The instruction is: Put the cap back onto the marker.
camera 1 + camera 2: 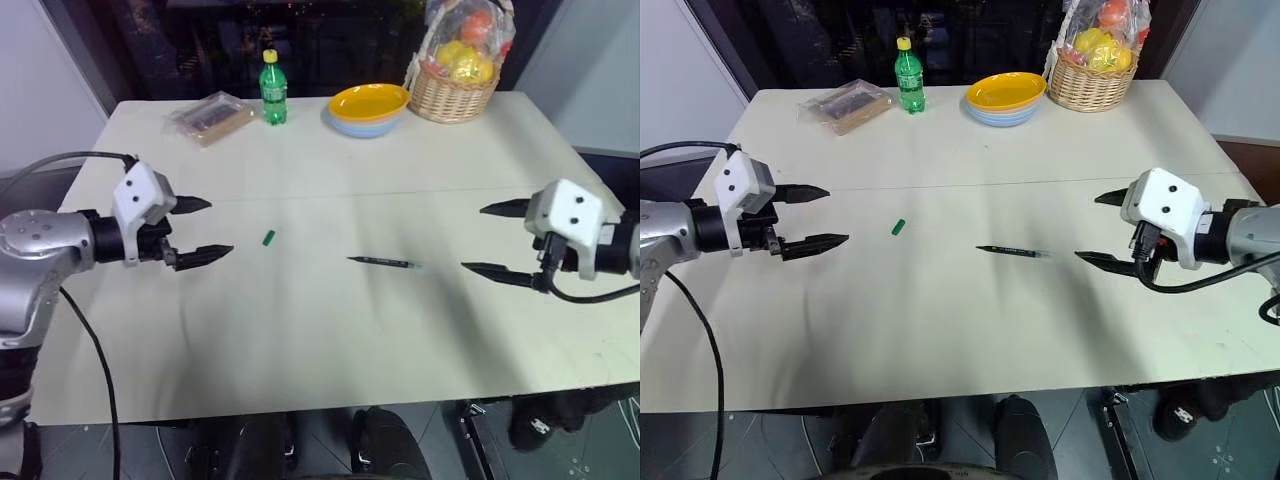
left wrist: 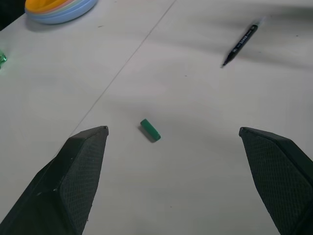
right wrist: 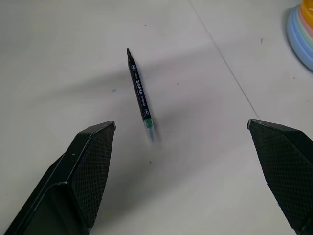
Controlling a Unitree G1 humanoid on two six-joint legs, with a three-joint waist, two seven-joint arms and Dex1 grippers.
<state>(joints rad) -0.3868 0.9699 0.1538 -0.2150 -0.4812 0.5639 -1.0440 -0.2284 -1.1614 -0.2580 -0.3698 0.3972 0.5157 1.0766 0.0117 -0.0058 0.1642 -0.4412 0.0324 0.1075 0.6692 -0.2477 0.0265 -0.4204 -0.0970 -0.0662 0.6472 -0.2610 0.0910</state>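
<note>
On the pale table (image 1: 300,330), mid-span, the green cap (image 1: 268,238) lies near the left gripper (image 1: 200,228) and the marker (image 1: 380,262) flat near the right gripper (image 1: 495,240), both grippers spread wide and empty; both items look light, rigid, smooth, likely to roll; pinch the marker mid-barrel, the cap across its sides. Matte tabletop with a seam line; green bottle (image 1: 273,88), stacked bowls (image 1: 368,108), fruit basket (image 1: 455,70) well apart at the far edge; dark room beyond.

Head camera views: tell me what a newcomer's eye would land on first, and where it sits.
First come the two grippers, the left gripper and the right gripper, both open and hovering at opposite sides of the pale table. Between them lie the marker, uncapped, and the small green cap, apart from each other. At the far edge, a yellow bowl and a fruit basket add the brightest colour.
</note>
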